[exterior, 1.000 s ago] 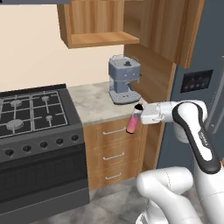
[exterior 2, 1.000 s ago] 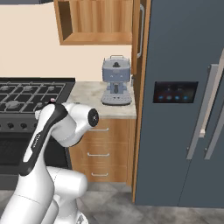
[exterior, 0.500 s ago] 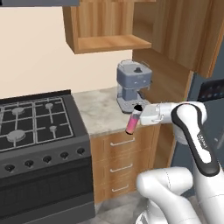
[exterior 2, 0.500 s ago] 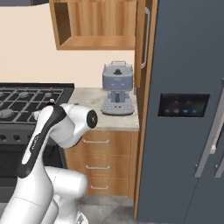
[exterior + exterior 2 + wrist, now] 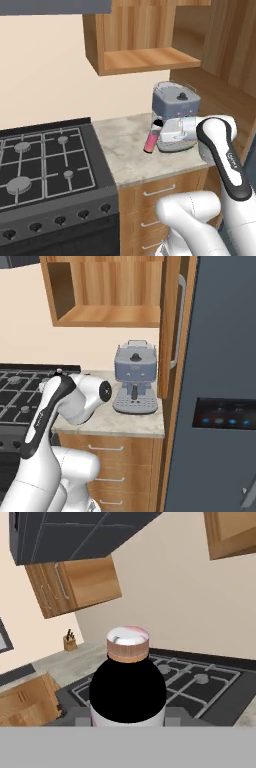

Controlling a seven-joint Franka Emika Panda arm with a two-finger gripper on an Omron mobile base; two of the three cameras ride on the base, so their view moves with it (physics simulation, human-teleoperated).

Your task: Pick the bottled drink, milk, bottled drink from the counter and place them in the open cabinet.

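Gripper (image 5: 159,131) clenched on the pink-labelled bottled drink (image 5: 150,141), carried in the air above the counter (image 5: 131,155).
From the left side, the bottle hangs below the fingers, long axis near upright but tilted, beside the grey coffee machine (image 5: 176,102) and under the open cabinet (image 5: 145,59). Looking along the hand, its far end (image 5: 128,643) points toward the stove (image 5: 200,684), with a distant knife block (image 5: 70,643) beyond.

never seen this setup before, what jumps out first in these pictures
The white arm's end effector is shut on a pink-labelled bottle, holding it above the marble counter just in front of a grey coffee machine. Overhead hangs the open wooden cabinet, its shelf bare where it shows. To the left of the counter sits a black gas stove.
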